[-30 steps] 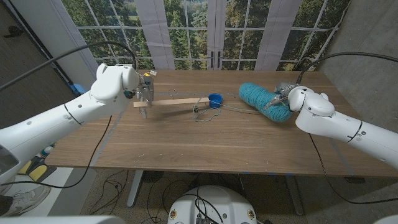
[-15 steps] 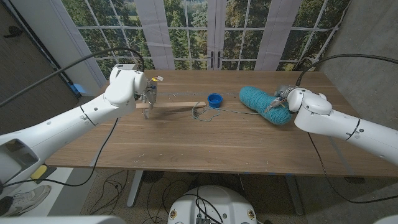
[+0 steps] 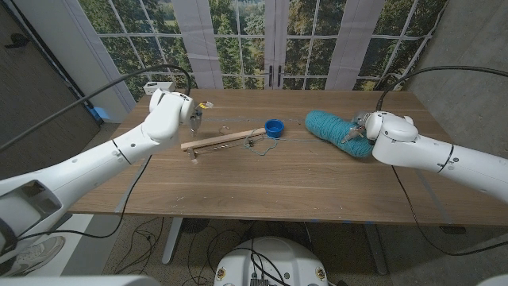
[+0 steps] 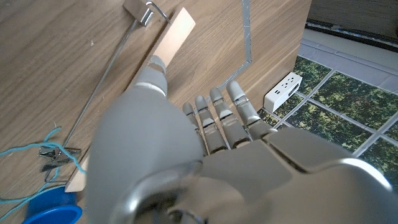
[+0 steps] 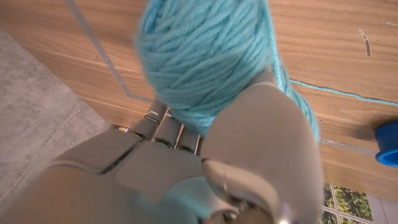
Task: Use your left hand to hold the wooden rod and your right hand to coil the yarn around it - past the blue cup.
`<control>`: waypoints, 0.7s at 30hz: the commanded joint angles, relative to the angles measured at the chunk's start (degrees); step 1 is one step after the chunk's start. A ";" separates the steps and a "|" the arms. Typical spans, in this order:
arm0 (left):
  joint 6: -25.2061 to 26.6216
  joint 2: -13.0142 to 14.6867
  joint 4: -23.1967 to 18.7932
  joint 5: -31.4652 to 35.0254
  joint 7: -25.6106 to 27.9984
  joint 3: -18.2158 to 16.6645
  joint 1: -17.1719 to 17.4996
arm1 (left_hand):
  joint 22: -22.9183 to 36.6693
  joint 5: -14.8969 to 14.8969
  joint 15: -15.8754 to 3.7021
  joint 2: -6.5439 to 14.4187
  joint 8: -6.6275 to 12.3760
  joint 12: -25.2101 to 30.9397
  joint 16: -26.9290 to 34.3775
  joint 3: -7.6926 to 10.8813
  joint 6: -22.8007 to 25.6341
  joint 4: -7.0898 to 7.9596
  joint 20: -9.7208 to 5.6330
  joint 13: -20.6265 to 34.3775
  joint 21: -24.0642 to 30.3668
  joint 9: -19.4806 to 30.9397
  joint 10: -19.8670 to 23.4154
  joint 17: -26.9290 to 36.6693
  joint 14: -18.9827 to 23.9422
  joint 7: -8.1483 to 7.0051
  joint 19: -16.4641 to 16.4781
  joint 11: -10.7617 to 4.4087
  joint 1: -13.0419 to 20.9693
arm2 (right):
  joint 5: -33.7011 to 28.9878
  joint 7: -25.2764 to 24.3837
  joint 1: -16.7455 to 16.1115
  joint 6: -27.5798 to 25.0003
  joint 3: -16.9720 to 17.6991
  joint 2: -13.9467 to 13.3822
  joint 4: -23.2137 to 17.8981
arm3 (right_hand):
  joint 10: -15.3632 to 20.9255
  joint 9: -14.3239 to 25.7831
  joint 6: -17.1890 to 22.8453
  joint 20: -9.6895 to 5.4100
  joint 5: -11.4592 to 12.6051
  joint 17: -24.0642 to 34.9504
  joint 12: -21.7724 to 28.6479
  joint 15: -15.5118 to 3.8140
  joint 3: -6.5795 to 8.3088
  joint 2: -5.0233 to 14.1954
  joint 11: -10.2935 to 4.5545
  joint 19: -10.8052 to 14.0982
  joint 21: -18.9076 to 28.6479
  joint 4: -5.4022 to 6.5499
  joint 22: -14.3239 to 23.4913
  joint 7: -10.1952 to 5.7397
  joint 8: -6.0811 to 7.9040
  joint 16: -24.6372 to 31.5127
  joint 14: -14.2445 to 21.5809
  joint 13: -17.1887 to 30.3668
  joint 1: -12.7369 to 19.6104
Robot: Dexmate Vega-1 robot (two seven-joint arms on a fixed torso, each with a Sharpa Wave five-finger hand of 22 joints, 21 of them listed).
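Note:
The wooden rod [image 3: 226, 139] [image 4: 174, 34] lies slanted on the table, its right end by the blue cup [image 3: 274, 128] [image 4: 50, 214]. My left hand [image 3: 184, 111] [image 4: 186, 155] hovers over the rod's left part with its fingers stretched out straight and nothing in its grip. A teal strand [image 4: 37, 143] and a small clip [image 4: 53, 152] sit at the rod's cup end. My right hand [image 3: 373, 127] [image 5: 249, 155] grips the teal yarn skein [image 3: 329, 125] [image 5: 199, 56] right of the cup. A thin strand [image 5: 336, 93] runs from the skein toward the cup [image 5: 388, 143].
A white power strip [image 3: 159, 86] [image 4: 283, 90] lies at the table's far left corner. Thin tape lines [image 4: 245, 37] mark the tabletop. Windows stand behind the table's far edge.
My left hand has moved right and farther back, and it no longer grips the rod. The rod's left end has swung toward the near edge, so it now lies slanted. The right hand has barely moved.

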 commanded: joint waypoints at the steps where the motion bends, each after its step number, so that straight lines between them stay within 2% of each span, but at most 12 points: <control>1: -3.54 -2.01 -0.21 7.58 -1.13 -3.51 2.77 | 0.05 1.90 -2.82 -1.07 -0.34 -0.02 -0.20 -2.30 -6.55 0.89 1.53 -1.69 -3.25 -0.54 -5.26 -1.28 -6.85 -0.05 -3.93 0.88 -1.69 | 0.38 6.76 8.75 -4.33 -8.74 0.36 1.66 | -5.34 -1.29 -5.56 1.08 2.72 -2.17 -0.81 -5.61 -3.25 -3.75 -0.34 -1.96 -2.58 0.26 0.28 0.29 0.22 0.37 -6.11 0.25 -2.86; 2: -3.65 -2.16 -0.39 7.06 -0.50 -4.30 3.24 | 0.05 2.16 -2.37 -1.06 -0.26 0.01 -0.18 -2.62 -7.21 1.10 1.35 -1.95 -3.68 -0.62 -5.95 -1.47 -7.68 -0.31 -4.31 0.99 -1.97 | 0.88 6.65 8.86 -4.47 -8.65 0.32 1.61 | -7.24 -1.70 -7.67 1.49 3.66 -2.73 -0.91 -5.30 -4.04 -3.91 -0.05 -2.17 -3.26 0.33 0.29 0.56 0.10 0.53 -7.58 0.19 -3.50; 3: -3.46 -2.09 -0.74 8.13 0.81 -4.57 4.01 | 0.05 2.26 -2.29 -1.08 -0.30 -0.06 -0.24 -2.79 -7.69 1.23 1.35 -2.07 -3.84 -0.66 -6.46 -1.56 -8.24 -0.32 -4.40 0.94 -2.17 | 1.45 6.31 8.77 -4.40 -8.29 0.13 1.43 | -9.51 -2.17 -9.69 2.88 4.67 -3.40 -1.06 -4.78 -5.22 -4.55 0.02 -3.55 -4.46 0.38 0.30 0.82 0.20 0.64 -9.38 0.02 -4.43; 6: -4.09 -2.39 -1.19 8.09 1.70 -6.06 5.00 | 0.08 3.11 -1.37 -0.90 -0.24 -0.03 -0.11 -3.80 -10.91 1.90 1.55 -2.99 -5.31 -0.93 -9.20 -2.25 -10.94 -0.17 -5.67 1.11 -2.97 | 3.20 4.48 7.85 -4.63 -6.55 -0.50 0.39 | -12.22 -2.89 -13.52 3.85 6.25 -4.35 -0.93 -3.72 -7.06 -5.33 0.80 -4.25 -5.84 0.52 0.33 2.08 0.14 0.68 -12.14 -0.25 -6.09; 8: -4.76 -2.36 -1.33 9.67 2.07 -6.17 5.34 | 0.09 3.40 -1.04 -0.67 -0.27 -0.10 -0.06 -4.17 -12.16 2.28 1.57 -3.35 -5.79 -1.02 -10.58 -2.45 -11.95 0.19 -5.91 1.27 -3.41 | 3.55 2.71 7.24 -5.00 -5.82 -1.02 -0.71 | -14.17 -3.51 -15.18 4.84 7.58 -5.11 -0.75 -2.53 -8.84 -5.73 3.80 -5.02 -7.16 0.88 0.36 2.15 0.54 0.80 -14.33 -0.57 -8.39; 10: -5.14 -2.63 -1.52 9.03 2.06 -7.30 5.76 | 0.10 3.65 -0.62 -0.34 -0.15 -0.13 -0.10 -4.41 -12.79 2.56 1.67 -3.66 -6.36 -1.07 -11.77 -2.60 -13.09 0.12 -6.51 1.35 -3.66 | 4.81 1.06 6.15 -4.73 -4.04 -1.66 -1.82 | -16.01 -4.00 -16.44 5.61 8.64 -5.64 -0.75 -1.59 -9.86 -5.25 3.94 -6.27 -8.44 1.12 0.37 2.39 0.67 0.85 -16.27 -0.85 -10.01; 12: -5.80 -2.24 -1.99 9.69 3.63 -7.74 6.53 | 0.11 3.76 -0.68 0.13 -0.09 -0.10 -0.06 -4.35 -12.96 2.73 1.62 -3.78 -6.49 -1.09 -12.09 -2.61 -13.45 0.09 -6.54 1.33 -3.72 | 5.91 -0.30 5.30 -4.35 -2.55 -2.34 -2.83 | -16.98 -4.22 -16.46 5.59 9.13 -5.81 -0.79 -1.30 -9.90 -4.07 4.31 -6.59 -8.94 1.31 0.38 2.45 0.89 0.95 -17.20 -1.00 -10.69; 14: -6.56 -2.68 -1.79 10.97 1.45 -7.76 6.02 | 0.12 3.91 -0.65 0.87 0.04 0.04 0.04 -4.14 -13.00 2.87 1.68 -3.93 -6.66 -1.12 -12.25 -2.64 -13.74 0.15 -6.58 1.38 -3.58 | 6.36 -1.06 5.38 -4.90 -2.10 -2.79 -3.75 | -17.65 -4.56 -16.77 4.85 9.72 -6.03 -0.58 -0.98 -9.29 -1.35 4.44 -6.77 -9.57 1.31 0.39 1.93 1.05 1.21 -18.14 -1.28 -10.98; 15: -6.17 -2.84 -1.94 11.13 2.34 -8.26 6.65 | 0.12 3.96 -0.67 1.08 0.10 0.11 0.10 -4.07 -12.95 2.88 1.64 -3.98 -6.70 -1.13 -12.25 -2.66 -13.76 0.12 -6.54 1.37 -3.50 | 6.02 -1.27 5.90 -5.54 -2.64 -3.01 -4.34 | -18.00 -4.96 -16.73 3.93 10.24 -6.52 -0.35 -1.13 -8.08 1.10 3.94 -6.52 -10.10 0.20 0.38 1.73 1.29 1.59 -18.24 -1.63 -9.00; 16: -6.70 -2.46 -2.27 10.73 3.81 -8.76 7.26 | 0.12 4.01 -0.68 1.28 0.19 0.14 0.14 -4.01 -12.82 2.88 1.69 -4.03 -6.75 -1.14 -12.31 -2.68 -13.79 0.03 -6.54 1.44 -3.40 | 5.24 -1.37 6.84 -6.54 -3.80 -3.18 -5.01 | -18.13 -5.12 -16.66 3.31 10.32 -6.81 -0.29 -1.26 -7.80 1.52 3.93 -6.41 -10.31 -0.29 0.36 1.28 1.38 1.59 -18.38 -1.78 -8.14; 19: -7.37 -2.75 -2.29 12.00 2.40 -9.10 7.10 | 0.13 4.15 -1.04 2.03 0.44 0.45 0.44 -3.75 -12.47 2.84 1.28 -4.26 -6.83 -1.17 -12.07 -2.79 -13.53 -0.25 -6.08 1.38 -2.98 | 2.40 -0.38 10.62 -9.54 -8.21 -3.71 -6.98 | -18.13 -5.58 -16.11 2.33 10.44 -7.79 -0.04 -1.81 -7.30 1.85 3.12 -6.15 -10.94 -1.80 0.34 0.65 1.69 1.62 -18.59 -2.24 -5.53; 21: -7.14 -2.79 -2.81 11.24 3.32 -10.38 7.96 | 0.13 4.21 -1.21 2.25 0.69 0.60 0.52 -3.69 -11.92 2.77 1.23 -4.40 -6.91 -1.19 -11.95 -2.89 -13.49 -0.18 -5.94 1.26 -2.74 | -2.59 3.18 11.83 -9.54 -9.98 -4.22 -8.02 | -18.18 -5.84 -15.83 2.09 10.55 -8.28 0.02 -2.26 -6.68 2.50 2.88 -6.18 -11.36 -2.75 0.34 0.24 1.81 1.68 -18.72 -2.50 -3.64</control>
